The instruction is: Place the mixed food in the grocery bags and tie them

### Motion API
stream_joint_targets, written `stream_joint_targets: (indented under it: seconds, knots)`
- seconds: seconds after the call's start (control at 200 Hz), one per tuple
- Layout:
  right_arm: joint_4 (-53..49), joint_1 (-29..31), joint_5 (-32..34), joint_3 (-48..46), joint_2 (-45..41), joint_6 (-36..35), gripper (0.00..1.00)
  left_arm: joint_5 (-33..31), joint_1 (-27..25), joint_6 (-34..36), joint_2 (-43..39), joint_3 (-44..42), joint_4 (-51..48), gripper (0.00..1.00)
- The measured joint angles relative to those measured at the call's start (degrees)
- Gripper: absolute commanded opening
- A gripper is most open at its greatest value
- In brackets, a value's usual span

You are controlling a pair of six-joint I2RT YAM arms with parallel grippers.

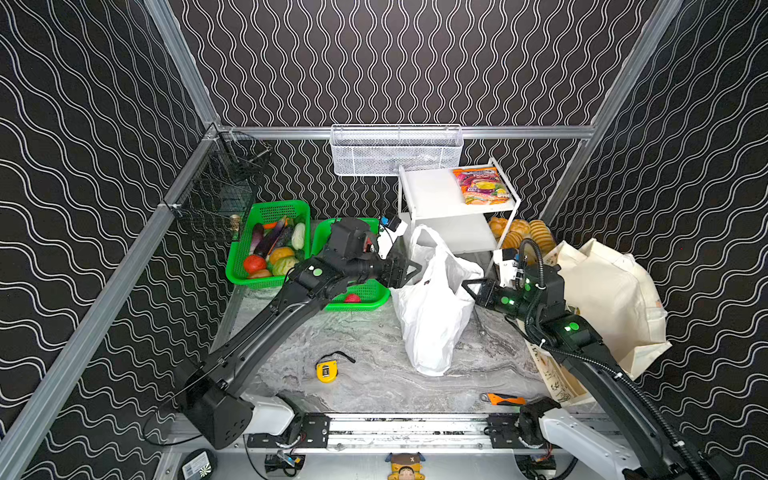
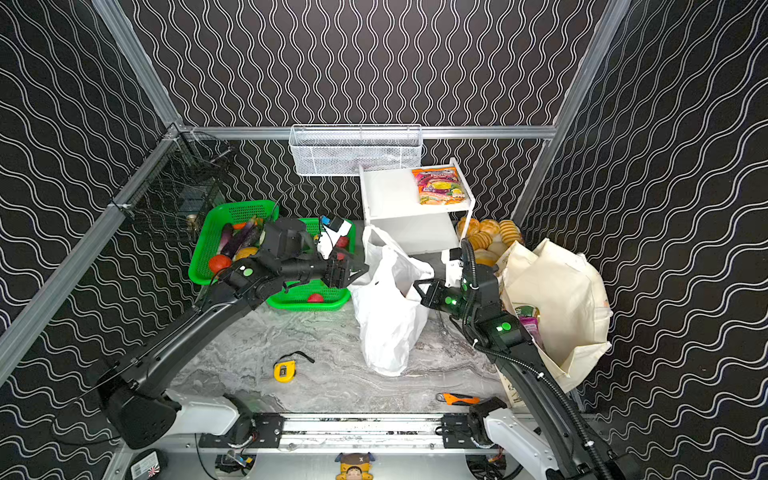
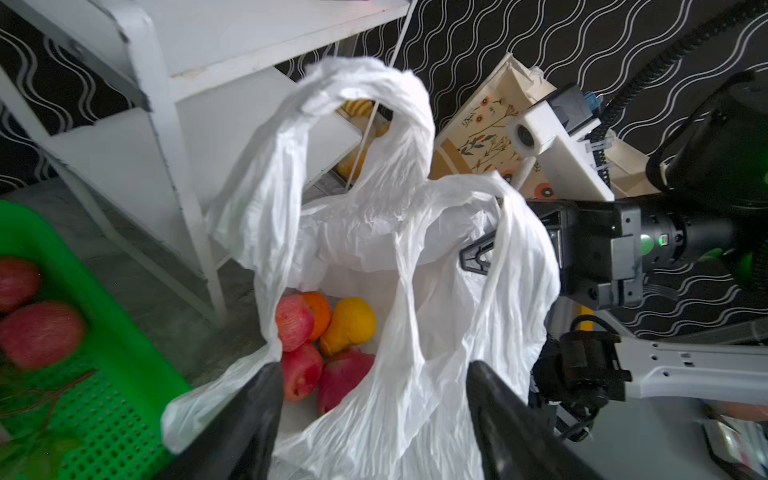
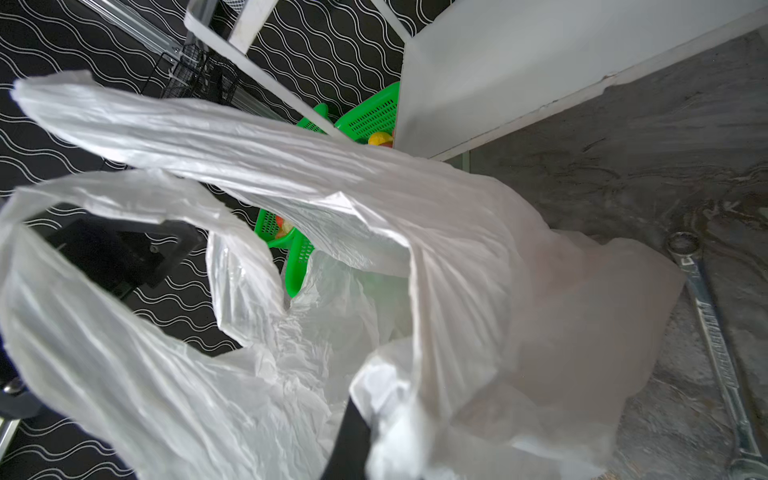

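The white plastic bag (image 1: 432, 316) stands on the table (image 1: 353, 345) between the arms, with toy fruits (image 3: 332, 332) at its bottom (red, orange, yellow). The left gripper (image 1: 413, 269) has its fingers spread apart at the bag's left rim. The right gripper (image 1: 468, 286) is pinched tight on the opposite rim.

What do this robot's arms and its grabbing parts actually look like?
The left arm and right arm are black jointed tubes on white base housings, with small green lights near the joints. A ribbed black cable hose runs along the right one. Each wrist carries a white camera block. The fingers are black, tapering wedges.
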Motion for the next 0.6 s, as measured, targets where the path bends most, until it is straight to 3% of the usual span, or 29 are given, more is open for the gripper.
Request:
stream_joint_targets:
  seconds: [0.12, 0.26, 0.601]
  knots:
    - [0.11, 0.0, 0.09, 0.0, 0.07, -0.61, 0.0, -5.49, 0.02, 1.38, -1.68, -0.61, -0.92, 0.67]
    - [0.31, 0.0, 0.13, -0.07, -0.07, -0.74, 0.0, -11.76, 0.33, 1.16, -5.01, -2.73, -1.66, 0.75]
    - [0.79, 0.0, -2.91, -0.98, -0.61, -5.18, 0.0, -11.28, 0.33, 7.34, -6.91, -1.05, -3.5, 0.83]
